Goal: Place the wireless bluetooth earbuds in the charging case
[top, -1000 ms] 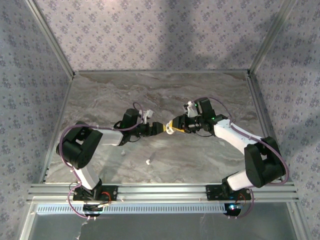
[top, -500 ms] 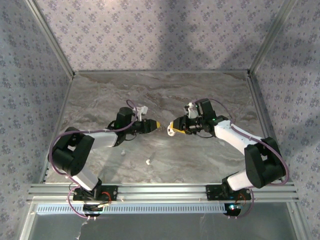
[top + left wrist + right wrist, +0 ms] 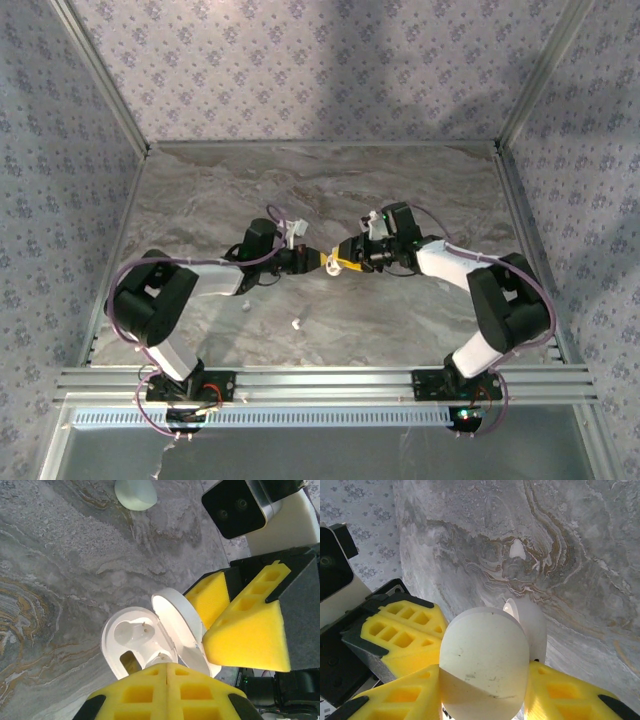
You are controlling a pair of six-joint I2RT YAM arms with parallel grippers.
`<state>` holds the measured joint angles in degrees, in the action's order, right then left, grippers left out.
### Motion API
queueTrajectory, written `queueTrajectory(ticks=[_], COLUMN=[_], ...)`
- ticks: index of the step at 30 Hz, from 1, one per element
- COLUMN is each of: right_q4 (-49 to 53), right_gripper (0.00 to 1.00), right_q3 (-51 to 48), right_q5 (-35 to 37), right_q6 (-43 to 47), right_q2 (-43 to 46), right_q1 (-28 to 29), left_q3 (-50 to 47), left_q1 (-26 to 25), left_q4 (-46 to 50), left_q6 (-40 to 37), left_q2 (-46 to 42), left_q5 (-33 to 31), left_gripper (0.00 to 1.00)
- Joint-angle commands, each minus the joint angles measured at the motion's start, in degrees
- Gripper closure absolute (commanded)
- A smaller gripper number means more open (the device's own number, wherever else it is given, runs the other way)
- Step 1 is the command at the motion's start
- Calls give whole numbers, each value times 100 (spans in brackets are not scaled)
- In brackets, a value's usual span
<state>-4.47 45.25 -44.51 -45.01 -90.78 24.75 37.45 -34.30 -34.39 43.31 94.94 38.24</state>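
The white charging case hangs above the marble table with its lid swung open. Both wells look empty. My right gripper is shut on the case's lid, one yellow finger on each side. My left gripper is shut, with no gap between its yellow fingertips. Its tips sit against the near edge of the case's open face. From above, the left gripper and the right gripper meet tip to tip over mid-table. Two tiny whitish earbuds lie on the table nearer the bases.
A pale green oval pebble lies on the marble beyond the case. A small whitish bit rests on the table ahead of the right gripper. Patterned walls and metal rails enclose the table.
My left gripper went from open to shut, pulled back to the left, then returned to the case. The right gripper stayed shut on the case and shifted slightly left.
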Motion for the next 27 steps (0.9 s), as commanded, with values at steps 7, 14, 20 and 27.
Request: queueTrajectory(ticks=[7, 14, 20, 27], right_q4=[-927, -1480, -1766, -1795], right_gripper=[61, 60, 55, 42], right_q3=[-69, -96, -87, -137], right_q5=[-299, -280, -235, -150], right_q6=[-511, -828, -1004, -1011], right_q2=[-528, -898, -1215, -1345], right_q1=[159, 205, 241, 224], left_q3=[280, 342, 420, 524], left_q1=[-59, -53, -55, -95], left_q4=[-46, 134, 198, 260], left_q6=[-31, -78, -36, -23], left_q2=[340, 437, 617, 778], left_q5=[43, -45, -62, -3], left_gripper=[97, 97, 98, 97])
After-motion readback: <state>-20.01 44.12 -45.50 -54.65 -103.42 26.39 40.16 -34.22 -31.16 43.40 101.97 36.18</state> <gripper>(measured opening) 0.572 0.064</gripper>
